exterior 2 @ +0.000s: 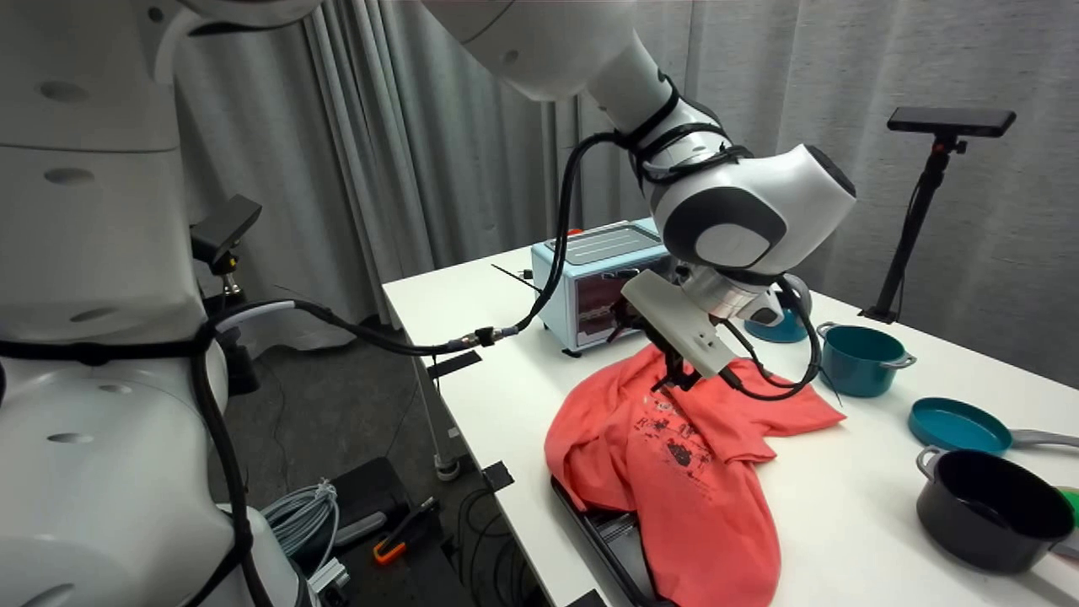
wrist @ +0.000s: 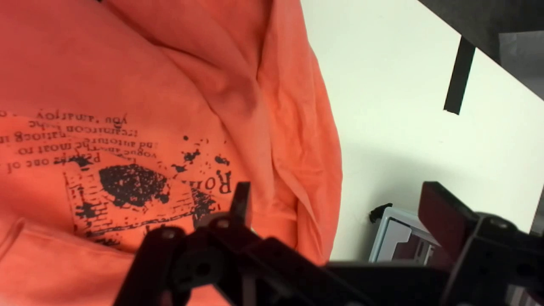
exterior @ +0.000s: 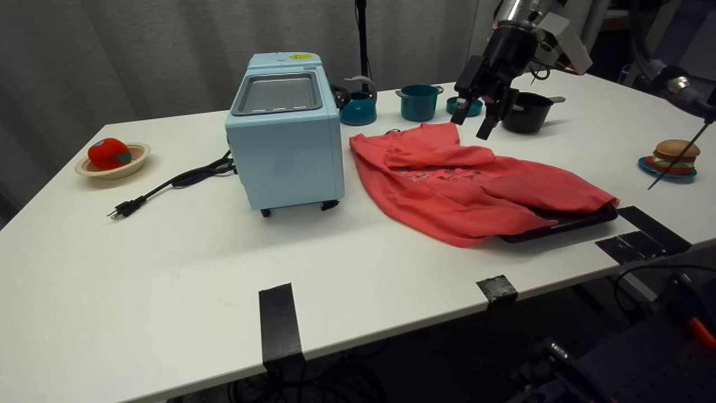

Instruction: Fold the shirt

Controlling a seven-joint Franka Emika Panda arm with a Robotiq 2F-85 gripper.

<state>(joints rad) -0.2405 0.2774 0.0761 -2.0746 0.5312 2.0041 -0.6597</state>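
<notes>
Closest to me in an exterior view: black tape strip (exterior: 279,324) on the front edge of the white table (exterior: 168,302), lower left of center. Next back, dark tray (exterior: 565,230), right of center, partly under the shirt (exterior: 430,204). Shirt runs center to right of frame, rumpled, dark print showing, one part draped over the tray, the rest on the table. Hamburger (exterior: 676,149) on a teal plate (exterior: 646,165), right edge. Light-blue appliance (exterior: 285,159) just left of the shirt, power cord (exterior: 196,176) out to its left. Bowl (exterior: 137,162) with a red round item (exterior: 108,153), far left. Gripper (exterior: 473,120) hangs over the shirt, upper right. Fingers (wrist: 444,216) spread wide: in the wrist view, one at lower center, the other lower right. Behind: black pot (exterior: 526,115) upper right, teal pot (exterior: 418,103) upper center, teal kettle (exterior: 358,109) near the appliance. Gray curtain (exterior: 168,56) farthest, across the top.
</notes>
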